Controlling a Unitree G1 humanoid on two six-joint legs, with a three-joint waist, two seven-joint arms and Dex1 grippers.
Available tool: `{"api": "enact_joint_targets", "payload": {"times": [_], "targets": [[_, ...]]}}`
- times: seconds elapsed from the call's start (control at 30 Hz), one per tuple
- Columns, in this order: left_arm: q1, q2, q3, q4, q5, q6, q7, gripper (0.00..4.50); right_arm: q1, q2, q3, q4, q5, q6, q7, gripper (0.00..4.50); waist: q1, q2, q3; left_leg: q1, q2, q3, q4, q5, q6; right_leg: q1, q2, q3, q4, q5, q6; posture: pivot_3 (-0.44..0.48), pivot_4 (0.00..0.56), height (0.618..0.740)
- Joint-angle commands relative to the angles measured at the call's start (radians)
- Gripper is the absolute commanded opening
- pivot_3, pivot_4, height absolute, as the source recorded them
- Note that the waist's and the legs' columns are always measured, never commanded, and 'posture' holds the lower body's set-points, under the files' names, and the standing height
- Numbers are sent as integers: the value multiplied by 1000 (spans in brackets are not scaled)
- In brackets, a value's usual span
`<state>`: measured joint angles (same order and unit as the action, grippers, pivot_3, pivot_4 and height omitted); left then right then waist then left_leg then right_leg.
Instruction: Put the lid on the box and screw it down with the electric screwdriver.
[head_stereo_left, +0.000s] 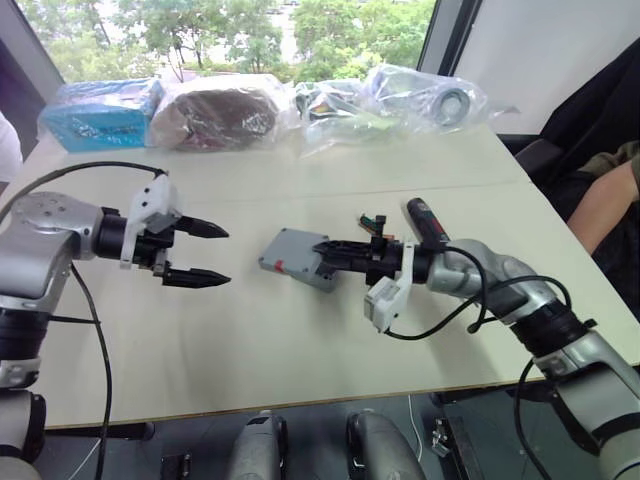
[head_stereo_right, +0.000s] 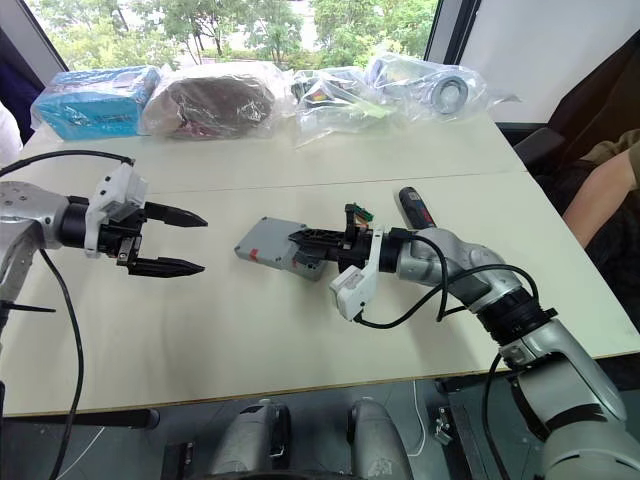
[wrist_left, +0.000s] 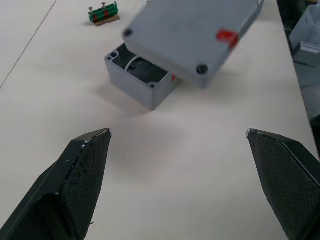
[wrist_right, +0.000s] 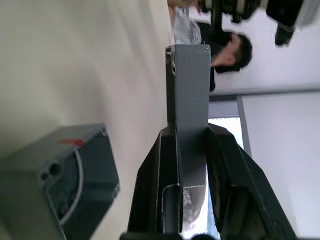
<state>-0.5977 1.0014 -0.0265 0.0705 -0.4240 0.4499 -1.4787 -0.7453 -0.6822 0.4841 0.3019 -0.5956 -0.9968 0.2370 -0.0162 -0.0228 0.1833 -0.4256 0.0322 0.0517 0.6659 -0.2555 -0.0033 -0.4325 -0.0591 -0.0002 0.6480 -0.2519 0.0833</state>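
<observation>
A: What is the right gripper (head_stereo_left: 322, 250) doing?

B: Its two black fingers are pinched on the edge of the shallow square grey plastic lid (head_stereo_left: 292, 255), held raised and tilted over the deeper square grey plastic box (wrist_left: 141, 76). The lid covers the box only in part; the white curved wire shows in the open corner.

A: And the left gripper (head_stereo_left: 208, 254)?

B: Spread wide, holding nothing, hovering to the left of the lid and well apart from it.

A: Where is the slim black electric screwdriver (head_stereo_left: 427, 222) with its reddish band?

B: Lying on the pale beige counter (head_stereo_left: 260, 330), just beyond the right wrist. A small green-and-brown block (wrist_left: 103, 13) sits close by, on the far side of the box.

A: What about the rest of the room?

B: Along the far edge of the counter lie clear plastic bags (head_stereo_left: 400, 100), a brown bundle in plastic (head_stereo_left: 225, 112) and a blue packet (head_stereo_left: 100, 112). Behind them a window shows green trees. A person's arm (head_stereo_left: 605, 200) rests at the far right.
</observation>
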Motion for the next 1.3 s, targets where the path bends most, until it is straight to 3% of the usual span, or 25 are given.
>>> {"api": "enact_joint_targets", "payload": {"times": [0.03, 0.47, 1.3], "targets": [[-18, 1, 7, -24, 5, -22, -8, 4457, -84, 14, -37, 143, -124, -108, -152, 151, -1, 0, 0, 0, 0, 0, 0, 0, -1, 0, 0, 0, 0, 0, 0, 0, 150, 740], [23, 5, 21, -59, 1, -38, 5, 4457, -208, 28, 21, 393, -385, -182, -434, 151, -4, 0, 0, 0, 0, 0, 0, 2, -3, 0, 0, 0, 1, 0, 0, 0, 150, 740], [43, 11, 31, -84, -3, -35, 14, 4457, -287, 47, 129, 576, -443, -205, -539, 151, -5, 0, 0, 1, 0, 0, 0, 2, -4, 0, 0, 0, 2, 0, 0, 0, 150, 740]]}}
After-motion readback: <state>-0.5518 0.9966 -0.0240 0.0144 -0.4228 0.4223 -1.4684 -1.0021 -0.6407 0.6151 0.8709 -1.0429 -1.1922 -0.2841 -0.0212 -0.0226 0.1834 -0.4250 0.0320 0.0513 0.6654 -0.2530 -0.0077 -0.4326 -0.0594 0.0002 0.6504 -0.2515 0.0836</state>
